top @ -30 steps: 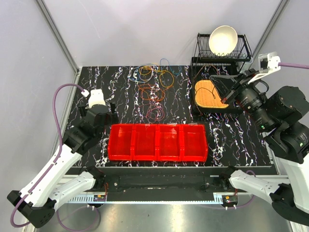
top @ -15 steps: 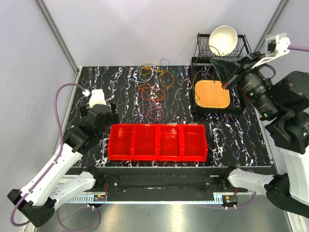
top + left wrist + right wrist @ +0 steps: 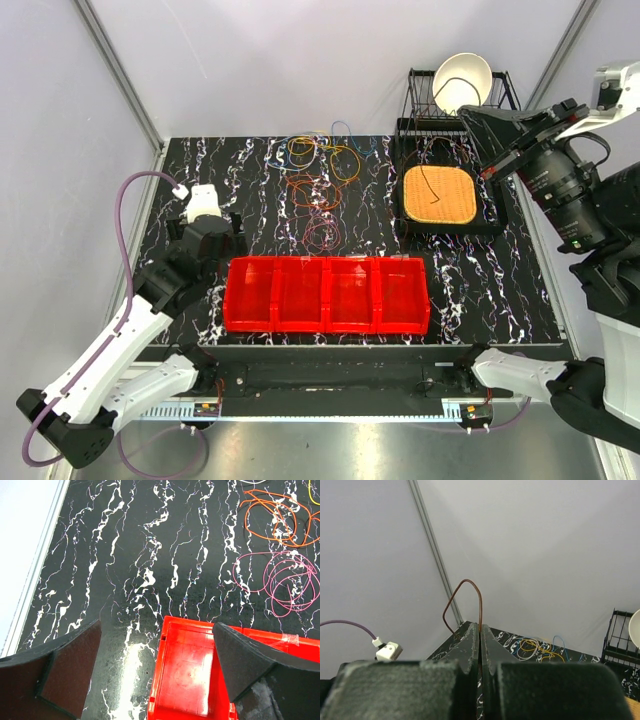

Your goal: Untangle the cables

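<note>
Presently, item by item.

1. My right gripper (image 3: 480, 630): pads pressed flat together on a thin brown cable (image 3: 479, 605), which stands up in a narrow loop above the tips. Within the last second this arm has risen from over the woven mat (image 3: 440, 195) and swung out to the right, beside the dish rack (image 3: 503, 100) and its bowl (image 3: 462, 80). The strand's tail hangs down onto the mat.
2. My left gripper (image 3: 156, 627): fingers spread wide, nothing between them, unmoved near the left end of the red bin (image 3: 328, 262).
3. Remaining cables (image 3: 320, 165): orange, yellow, blue and pink loops heaped at the far middle of the table (image 3: 230, 180), untouched.
4. Reading: one strand looks to be drawn clear of the heap; the rest remains to be sorted.
5. Surface: black, white-veined, flat. Room: plain grey walls, metal corner posts.
</note>
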Robot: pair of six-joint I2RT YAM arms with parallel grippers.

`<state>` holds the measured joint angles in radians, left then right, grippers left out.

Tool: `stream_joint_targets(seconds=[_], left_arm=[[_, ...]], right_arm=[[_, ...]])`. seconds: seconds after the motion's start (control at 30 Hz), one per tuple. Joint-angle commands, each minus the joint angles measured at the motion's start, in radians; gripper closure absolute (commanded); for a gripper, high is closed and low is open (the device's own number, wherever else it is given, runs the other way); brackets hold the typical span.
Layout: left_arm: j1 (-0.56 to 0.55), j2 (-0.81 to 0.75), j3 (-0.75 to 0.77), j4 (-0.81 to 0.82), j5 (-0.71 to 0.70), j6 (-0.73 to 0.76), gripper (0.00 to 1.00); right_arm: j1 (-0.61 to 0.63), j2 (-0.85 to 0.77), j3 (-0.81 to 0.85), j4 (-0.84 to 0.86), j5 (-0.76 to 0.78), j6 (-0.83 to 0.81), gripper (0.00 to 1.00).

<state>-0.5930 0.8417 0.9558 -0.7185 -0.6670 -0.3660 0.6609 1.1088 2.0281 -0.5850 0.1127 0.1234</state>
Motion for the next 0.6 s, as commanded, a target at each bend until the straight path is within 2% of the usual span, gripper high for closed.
stream_joint_targets(seconds=[0.0,0.3,0.57], left_arm=[[-0.007,0.002,0.006,0.005,-0.031,0.009,0.04],[-0.008,0.007,0.006,0.004,-0.029,0.009,0.04],[-0.008,0.007,0.008,0.002,-0.028,0.009,0.04]], right_arm=[[0.006,-0.01,-0.04,0.043,0.013,-0.016,1.0],[0.005,-0.099,-0.166,0.051,0.025,0.039,1.0],[0.006,-0.233,-0.377,0.057,0.057,0.102,1.0]])
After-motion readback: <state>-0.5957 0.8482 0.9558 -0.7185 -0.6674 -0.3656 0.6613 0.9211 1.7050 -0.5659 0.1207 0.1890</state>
